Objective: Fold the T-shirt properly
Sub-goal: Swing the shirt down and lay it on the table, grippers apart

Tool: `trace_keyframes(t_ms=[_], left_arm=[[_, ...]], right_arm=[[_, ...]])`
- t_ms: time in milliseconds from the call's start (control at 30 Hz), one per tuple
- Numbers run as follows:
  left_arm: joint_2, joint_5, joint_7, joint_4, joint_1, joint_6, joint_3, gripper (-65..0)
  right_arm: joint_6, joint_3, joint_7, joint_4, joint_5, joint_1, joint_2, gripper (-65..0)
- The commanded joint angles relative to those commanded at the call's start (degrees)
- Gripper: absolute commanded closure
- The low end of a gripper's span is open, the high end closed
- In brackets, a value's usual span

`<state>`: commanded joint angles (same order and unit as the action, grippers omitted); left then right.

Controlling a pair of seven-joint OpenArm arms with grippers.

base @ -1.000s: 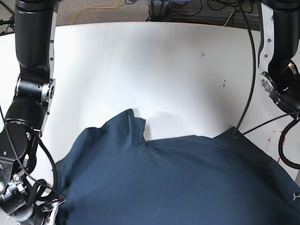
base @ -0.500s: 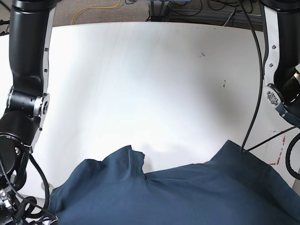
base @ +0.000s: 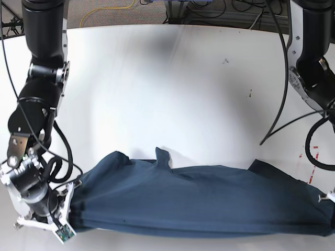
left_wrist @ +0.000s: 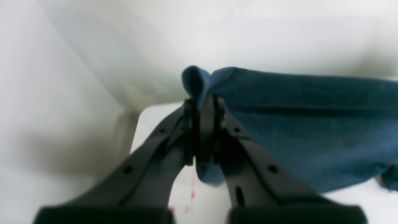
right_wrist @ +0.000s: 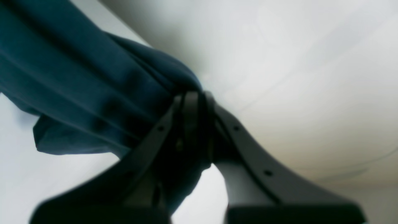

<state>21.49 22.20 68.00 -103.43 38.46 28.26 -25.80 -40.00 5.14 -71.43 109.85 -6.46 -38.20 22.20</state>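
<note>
T-shirt (base: 199,198) stretched between clamped left end effector (left_wrist: 203,102), right end effector (right_wrist: 194,96).

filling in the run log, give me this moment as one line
task: fold shirt | left gripper: shut on T-shirt edge | right gripper: shut on T-shirt | shirt: stretched between both, near table front edge

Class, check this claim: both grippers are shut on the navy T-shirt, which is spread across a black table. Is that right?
Not quite: the table is white, as the base view shows. The rest holds: the left gripper and the right gripper are both shut on the navy T-shirt.
</note>
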Motion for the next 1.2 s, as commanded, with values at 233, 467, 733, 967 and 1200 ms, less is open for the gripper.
trace_keyframes(t_ms=[233,467,733,967,1200], left_arm=[[0.2,0.0,1.0,-5.3,-14.6,6.1,-0.4,0.0],[0.2,-0.1,1.0,-8.9,-30.8,10.3,-5.3,0.0],[1.4,-0.4,1.0,-9.1,-43.3,11.7,-7.1,0.0],[1.8,-0.6,0.9,-8.9,-50.5,11.7,-7.8,0.0],[3.3,-0.6,0.9,-8.8,-53.5,11.7,-7.8,0.0]], right_arm=[[0.0,3.8,0.0,5.1,0.1,14.0,-2.0,0.0],[0.0,11.5,-0.4,6.3,-0.4,27.2,-4.7,0.0],[0.0,15.4,0.0,6.2,-0.4,38.8,-8.6,0.0],[0.0,15.5,0.2,6.2,-0.2,45.1,-10.8,0.0],[0.0,15.5,0.4,6.2,0.0,48.6,-13.4,0.0]])
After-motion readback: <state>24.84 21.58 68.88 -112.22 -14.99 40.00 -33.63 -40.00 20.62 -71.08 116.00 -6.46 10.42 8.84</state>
